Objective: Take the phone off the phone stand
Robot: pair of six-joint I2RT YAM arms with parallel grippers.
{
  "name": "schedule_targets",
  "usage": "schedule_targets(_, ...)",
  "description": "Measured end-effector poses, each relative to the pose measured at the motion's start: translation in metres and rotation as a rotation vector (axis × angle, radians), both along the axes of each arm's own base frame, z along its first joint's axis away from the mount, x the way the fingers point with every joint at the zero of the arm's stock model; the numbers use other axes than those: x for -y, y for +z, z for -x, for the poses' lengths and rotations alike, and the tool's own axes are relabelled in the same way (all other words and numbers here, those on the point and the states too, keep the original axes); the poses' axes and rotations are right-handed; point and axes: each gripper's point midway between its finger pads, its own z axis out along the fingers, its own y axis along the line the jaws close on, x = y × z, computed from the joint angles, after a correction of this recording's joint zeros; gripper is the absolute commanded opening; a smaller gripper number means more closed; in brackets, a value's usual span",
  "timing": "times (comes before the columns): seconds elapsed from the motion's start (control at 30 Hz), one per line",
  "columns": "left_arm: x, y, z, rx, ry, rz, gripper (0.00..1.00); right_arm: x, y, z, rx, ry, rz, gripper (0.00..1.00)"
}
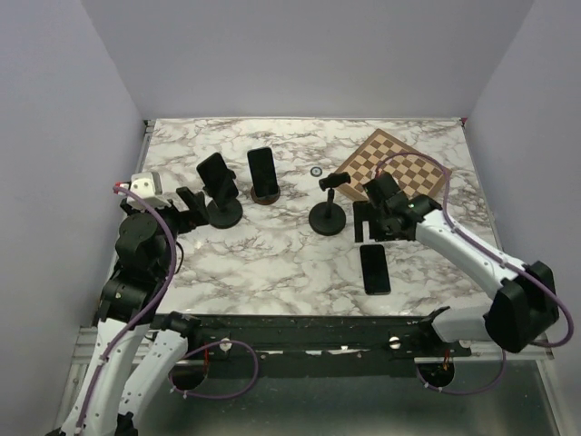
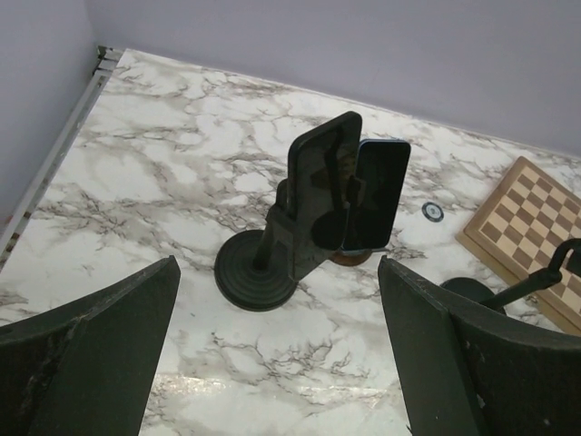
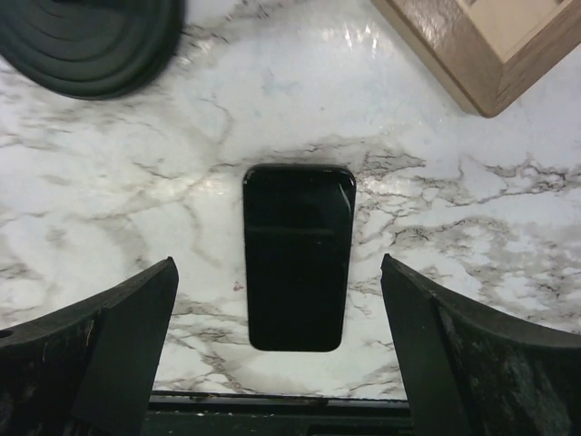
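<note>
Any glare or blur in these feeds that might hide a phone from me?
Right wrist: flat phone sharp, a faint reflected band across its screen; bright glare on the marble table beside the chessboard corner. Left wrist: black stand and blue-edged phone crisp, no glare. Top external: even light, soft shadows, nothing washed out.

Both arms are bent forward. The left gripper (image 1: 192, 205) and right gripper (image 1: 370, 216) hang with jaws spread wide, both seemingly empty.
</note>
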Motion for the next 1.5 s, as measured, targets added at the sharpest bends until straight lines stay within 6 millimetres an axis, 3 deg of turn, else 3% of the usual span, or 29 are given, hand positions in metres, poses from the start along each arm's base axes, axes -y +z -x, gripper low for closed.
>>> schedule_targets(0.17, -0.014, -0.014, -0.019, -0.062, 0.014, 0.020, 0.86, -0.014, 0.055, -0.005, 0.162, 0.063, -0.139, 1.00)
schedule_targets(0.27, -0.021, -0.020, -0.032, -0.069, 0.003, 0.075, 0.86, -0.026, 0.083, -0.008, 0.246, 0.114, -0.231, 1.00)
schedule_targets(0.4, -0.014, -0.034, -0.053, -0.074, -0.088, 0.182, 0.86, -0.045, 0.105, -0.005, 0.284, 0.190, -0.336, 0.99)
schedule_targets(0.53, 0.000, -0.057, -0.063, -0.091, -0.174, 0.233, 0.83, -0.060, 0.115, 0.000, 0.286, 0.249, -0.413, 0.99)
schedule_targets(0.77, 0.008, -0.060, -0.074, -0.059, -0.257, 0.187, 0.79, -0.080, 0.149, 0.013, 0.345, 0.354, -0.558, 0.99)
schedule_targets(1.0, 0.013, -0.081, -0.084, -0.116, -0.311, 0.153, 0.73, -0.093, 0.175, 0.014, 0.388, 0.415, -0.630, 0.99)
schedule_targets(1.13, 0.012, -0.092, -0.087, -0.145, -0.316, 0.134, 0.62, -0.095, 0.181, 0.016, 0.400, 0.433, -0.647, 0.99)
schedule_targets(1.5, 0.023, -0.097, -0.089, -0.155, -0.396, 0.138, 0.57, -0.096, 0.187, 0.021, 0.406, 0.452, -0.667, 0.99)
